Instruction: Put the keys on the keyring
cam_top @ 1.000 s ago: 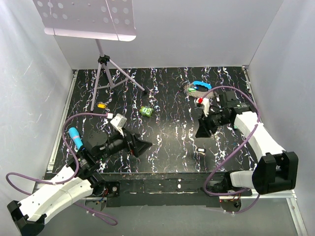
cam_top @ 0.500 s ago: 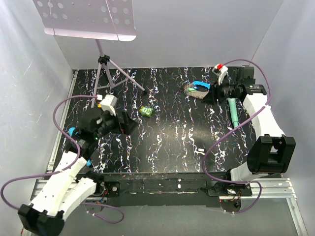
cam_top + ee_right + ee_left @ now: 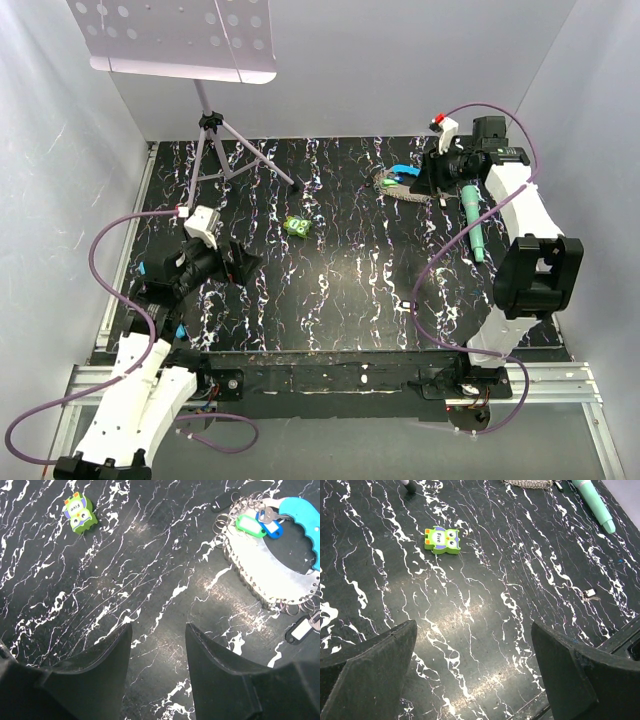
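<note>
The keyring (image 3: 272, 572) is an oval loop of grey chain with a bright blue clip (image 3: 302, 511); in the top view the keyring (image 3: 398, 184) lies toward the back, right of centre. Keys with a green head (image 3: 245, 523) and a blue head (image 3: 270, 529) lie at its top end. A white-tagged key (image 3: 300, 628) lies just outside the loop. A tiny loose key (image 3: 588, 594) rests nearer the front. My right gripper (image 3: 158, 630) hovers open just right of the keyring, holding nothing; from above the right gripper (image 3: 424, 180) sits beside the loop. My left gripper (image 3: 473, 630) is wide open over bare table.
A green owl figure (image 3: 296, 227) lies mid-table. A teal marker (image 3: 474, 225) lies along the right side under the right arm. A tripod stand (image 3: 212, 150) is at the back left, and a blue cylinder (image 3: 150, 268) by the left arm. White walls enclose the table.
The right arm has swung from mid-table toward the back, next to the keyring, its jaws widening slightly. The left arm has drawn back toward the left edge.
</note>
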Robot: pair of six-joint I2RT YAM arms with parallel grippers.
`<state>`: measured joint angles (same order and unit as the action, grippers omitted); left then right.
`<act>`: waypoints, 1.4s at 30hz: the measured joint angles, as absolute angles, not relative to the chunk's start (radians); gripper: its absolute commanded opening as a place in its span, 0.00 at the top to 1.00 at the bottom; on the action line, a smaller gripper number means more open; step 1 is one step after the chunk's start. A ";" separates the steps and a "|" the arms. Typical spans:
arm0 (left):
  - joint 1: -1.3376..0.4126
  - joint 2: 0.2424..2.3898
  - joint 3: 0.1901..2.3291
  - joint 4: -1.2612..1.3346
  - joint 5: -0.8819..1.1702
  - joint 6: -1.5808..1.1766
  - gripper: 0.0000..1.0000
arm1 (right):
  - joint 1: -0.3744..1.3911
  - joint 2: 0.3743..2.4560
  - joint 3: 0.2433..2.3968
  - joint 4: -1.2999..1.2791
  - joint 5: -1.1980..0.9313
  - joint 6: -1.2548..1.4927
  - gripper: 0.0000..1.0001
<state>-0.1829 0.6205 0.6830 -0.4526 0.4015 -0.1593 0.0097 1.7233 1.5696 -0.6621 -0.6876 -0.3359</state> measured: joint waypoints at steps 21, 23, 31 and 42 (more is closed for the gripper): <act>-0.183 0.675 0.664 -0.385 0.404 -0.118 0.02 | -0.053 1.784 1.646 -0.743 -0.634 -0.340 0.45; -0.183 0.675 0.664 -0.384 0.404 -0.118 0.02 | -0.056 1.785 1.646 -0.748 -0.634 -0.340 0.45; -0.183 0.675 0.664 -0.384 0.404 -0.115 0.02 | -0.078 1.824 1.655 -0.765 -0.627 -0.345 0.45; -0.183 0.675 0.664 -0.382 0.404 -0.115 0.02 | -0.087 1.867 1.674 -0.787 -0.612 -0.348 0.45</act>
